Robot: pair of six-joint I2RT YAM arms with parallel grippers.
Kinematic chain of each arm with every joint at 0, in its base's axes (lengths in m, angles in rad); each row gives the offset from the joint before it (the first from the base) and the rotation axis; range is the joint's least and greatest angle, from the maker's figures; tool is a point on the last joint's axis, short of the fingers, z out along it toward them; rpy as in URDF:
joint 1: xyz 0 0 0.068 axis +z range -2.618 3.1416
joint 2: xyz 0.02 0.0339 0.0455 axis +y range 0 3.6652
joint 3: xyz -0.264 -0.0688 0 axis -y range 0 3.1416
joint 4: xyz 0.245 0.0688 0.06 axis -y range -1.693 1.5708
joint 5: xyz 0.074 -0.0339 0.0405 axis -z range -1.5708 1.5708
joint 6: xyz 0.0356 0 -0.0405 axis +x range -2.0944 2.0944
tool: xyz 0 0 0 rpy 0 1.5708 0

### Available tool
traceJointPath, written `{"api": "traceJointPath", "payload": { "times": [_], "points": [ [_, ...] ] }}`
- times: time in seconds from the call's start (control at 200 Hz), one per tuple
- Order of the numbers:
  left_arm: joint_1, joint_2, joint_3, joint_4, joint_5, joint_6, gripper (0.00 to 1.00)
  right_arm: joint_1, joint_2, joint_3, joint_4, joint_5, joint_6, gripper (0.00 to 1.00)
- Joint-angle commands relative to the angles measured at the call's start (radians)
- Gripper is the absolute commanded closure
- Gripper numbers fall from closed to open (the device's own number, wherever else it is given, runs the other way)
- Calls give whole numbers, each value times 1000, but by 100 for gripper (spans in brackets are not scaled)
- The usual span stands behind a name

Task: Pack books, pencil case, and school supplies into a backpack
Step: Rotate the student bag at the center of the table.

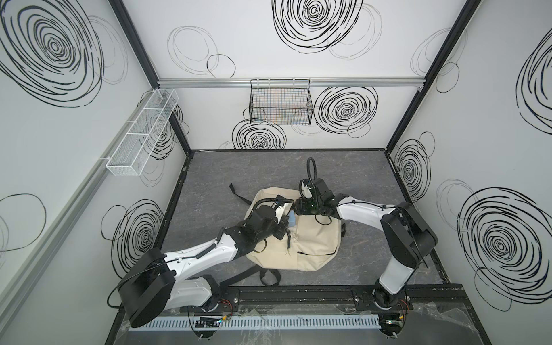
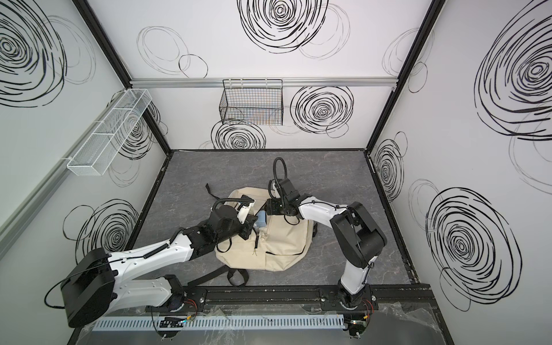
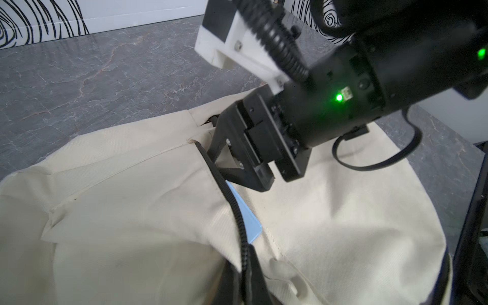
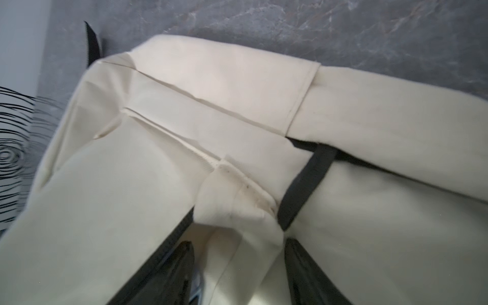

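We see a grey marble-patterned tabletop [image 1: 239, 173] with a big floppy cream-beige fabric backpack [image 1: 313, 239] lying flat near its middle, black straps trailing from both ends. Both white-and-black robot arms reach over it: the left arm [image 1: 203, 254] from the near left, the right arm [image 1: 358, 212] from the near right, and their wrists meet above the bag's opened zip. The right gripper [image 4: 243, 274] points down at that opening with its jaws apart, a fold of cream fabric between them. The left gripper [image 1: 286, 230] is closed on the backpack; in the left wrist view the black zip edge [image 3: 232, 200] runs into it. A small boxy light blue pencil sharpener [image 3: 247, 214] sits in the opening, half covered by the flap, just beside the right gripper's fingers [image 3: 232, 158].
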Motion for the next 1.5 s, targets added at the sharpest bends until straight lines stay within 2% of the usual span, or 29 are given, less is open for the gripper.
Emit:
{"api": "traceJointPath", "payload": {
  "times": [0.0,0.105,0.31,0.39,0.53,0.675,0.805,0.941,1.021,1.226,1.376,1.491],
  "points": [
    [3,3,5,113,2,-7,100,41,47,48,-93,147,37,35],
    [-1,3,0,118,-5,-1,100,65,80,89,-124,228,75,31],
    [-10,6,-16,139,5,-5,100,77,164,174,-148,191,106,30],
    [-16,9,-22,138,5,-5,100,89,205,223,-192,237,95,30],
    [-20,-3,-28,133,-5,-5,100,88,267,291,-307,322,69,41],
    [-18,-21,-30,122,-34,3,100,63,213,280,-324,334,44,71],
    [-11,-28,-28,114,-50,6,100,44,150,310,-365,305,18,87],
    [5,-21,-10,87,-60,3,100,12,42,281,-334,167,18,92],
    [24,-14,5,62,-70,-5,100,-26,-44,209,-276,45,37,100],
    [64,0,24,48,-91,-27,100,-175,-281,-82,3,-348,98,100],
    [76,41,61,48,-76,-49,100,-265,-307,-188,134,-680,132,100],
    [60,73,92,75,-25,-51,100,-275,-291,-206,121,-756,83,100]
  ]
}}
